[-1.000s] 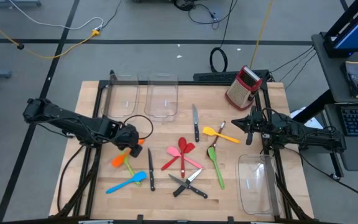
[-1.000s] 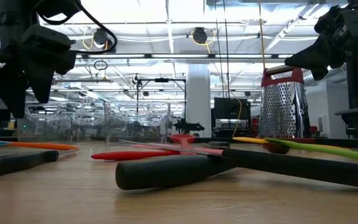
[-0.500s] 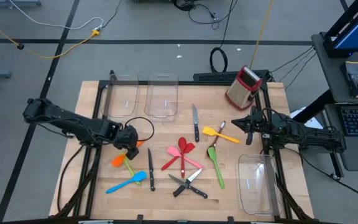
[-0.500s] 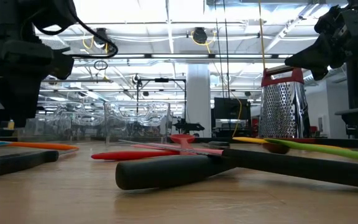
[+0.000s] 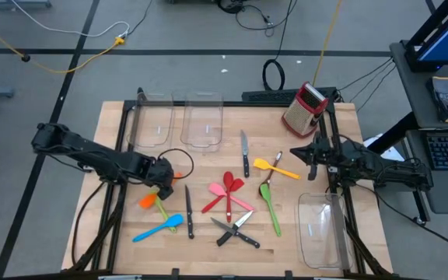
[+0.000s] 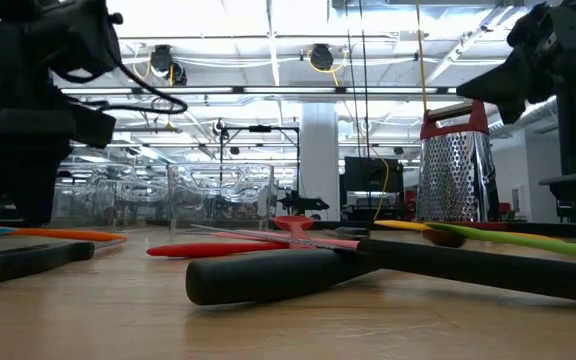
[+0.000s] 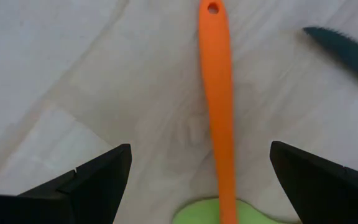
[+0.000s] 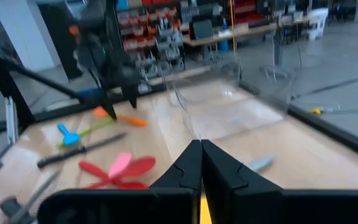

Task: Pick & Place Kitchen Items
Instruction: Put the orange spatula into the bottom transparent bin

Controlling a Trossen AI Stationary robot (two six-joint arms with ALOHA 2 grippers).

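— What did you have from above?

— Your left hand (image 5: 164,185) was low over the orange spatula (image 5: 151,197) on the left part of the tabletop (image 5: 115,124), its fingers spread wide with nothing between them. Your right hand (image 5: 310,160) hung on the right side, just beside the yellow spatula (image 5: 274,167), pinched closed and empty. The red spatula (image 5: 222,192), the pink spatula (image 5: 227,195), the green spoon (image 5: 270,205), the blue spatula (image 5: 160,228) and the knives (image 5: 244,153) lay scattered between the two arms. Two clear bins (image 5: 203,120) stood at the far edge, a third at the near right, and the red grater (image 5: 304,108) at the far right corner.

— And at tabletop level?

— Your left hand (image 6: 30,200) stood down by the orange spatula (image 6: 63,234). The grater (image 6: 452,165) rose behind the black knife handles (image 6: 278,273).

— Your left wrist?

— The orange handle (image 7: 219,106) ran between the two open fingers (image 7: 95,183), untouched, crossing a green piece near the camera, with a knife blade (image 7: 344,46) off to one side.

— Your right wrist?

— The fingers (image 8: 191,168) met tip to tip, holding nothing.
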